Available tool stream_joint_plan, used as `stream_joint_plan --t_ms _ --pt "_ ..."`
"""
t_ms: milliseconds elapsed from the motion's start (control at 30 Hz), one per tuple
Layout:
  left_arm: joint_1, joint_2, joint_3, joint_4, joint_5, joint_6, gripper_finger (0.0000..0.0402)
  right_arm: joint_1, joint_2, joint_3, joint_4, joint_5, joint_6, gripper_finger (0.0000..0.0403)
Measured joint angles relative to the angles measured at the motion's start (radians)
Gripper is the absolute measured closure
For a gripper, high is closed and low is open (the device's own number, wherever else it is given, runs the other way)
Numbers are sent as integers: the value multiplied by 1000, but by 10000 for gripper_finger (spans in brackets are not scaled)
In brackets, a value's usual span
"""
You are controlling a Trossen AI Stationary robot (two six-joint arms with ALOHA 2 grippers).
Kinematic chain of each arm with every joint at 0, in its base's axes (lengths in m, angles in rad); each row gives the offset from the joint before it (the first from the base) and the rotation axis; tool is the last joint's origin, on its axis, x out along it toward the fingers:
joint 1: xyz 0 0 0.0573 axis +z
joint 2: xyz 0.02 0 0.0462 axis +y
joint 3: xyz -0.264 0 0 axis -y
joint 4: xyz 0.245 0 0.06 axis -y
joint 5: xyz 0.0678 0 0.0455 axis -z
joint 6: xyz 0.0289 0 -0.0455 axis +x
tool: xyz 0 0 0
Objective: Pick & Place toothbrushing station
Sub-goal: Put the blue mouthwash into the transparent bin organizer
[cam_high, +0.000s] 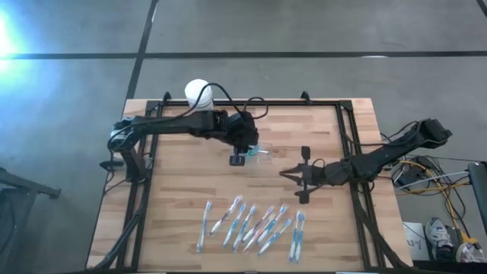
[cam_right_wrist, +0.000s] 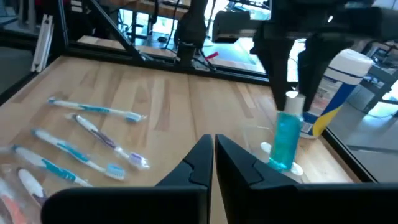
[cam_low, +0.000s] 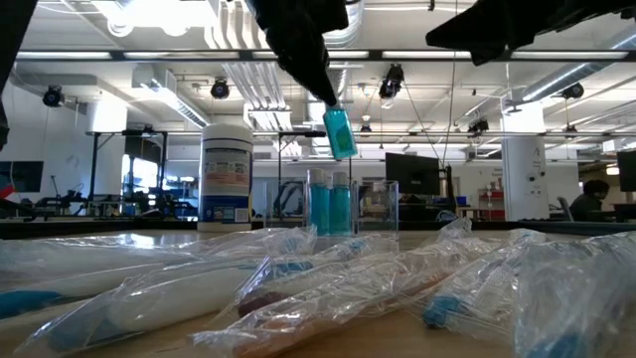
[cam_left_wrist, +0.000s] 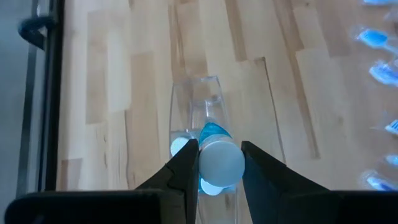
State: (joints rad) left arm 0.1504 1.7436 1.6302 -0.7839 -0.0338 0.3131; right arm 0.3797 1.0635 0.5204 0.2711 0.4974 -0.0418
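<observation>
The toothbrushing station, a clear plastic holder (cam_high: 264, 154) (cam_low: 370, 205) (cam_left_wrist: 200, 99), stands on the wooden table near its middle. Two blue bottles (cam_low: 330, 204) stand upright in it. My left gripper (cam_high: 242, 156) (cam_left_wrist: 217, 149) hangs just above the holder, shut on a third small blue bottle (cam_low: 340, 132) (cam_right_wrist: 286, 138) with a white cap. My right gripper (cam_high: 288, 173) (cam_right_wrist: 213, 142) is shut with nothing in it. It floats a little to the right of the holder and nearer the table's front, pointing toward the holder. My left gripper pinches the blue bottle's white cap (cam_left_wrist: 210, 163) between its two fingers. The fingers come from above, slanting down toward the table. The bottle hangs below them, tilted, with its bottom (cam_low: 345, 154) just above the holder and clear of it.
A white cylindrical tub with a blue label (cam_high: 199, 93) (cam_low: 227, 171) stands at the table's far edge, behind the left arm. Several toothbrushes in clear wrappers (cam_high: 251, 224) (cam_low: 298, 288) (cam_right_wrist: 93, 137) lie in a row along the near part of the table.
</observation>
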Motion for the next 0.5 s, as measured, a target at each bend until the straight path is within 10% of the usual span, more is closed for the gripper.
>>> stream_joint_plan --t_ms 500 --pt "16 87 13 1 -23 25 307 0 -30 -26 -5 1 -11 390"
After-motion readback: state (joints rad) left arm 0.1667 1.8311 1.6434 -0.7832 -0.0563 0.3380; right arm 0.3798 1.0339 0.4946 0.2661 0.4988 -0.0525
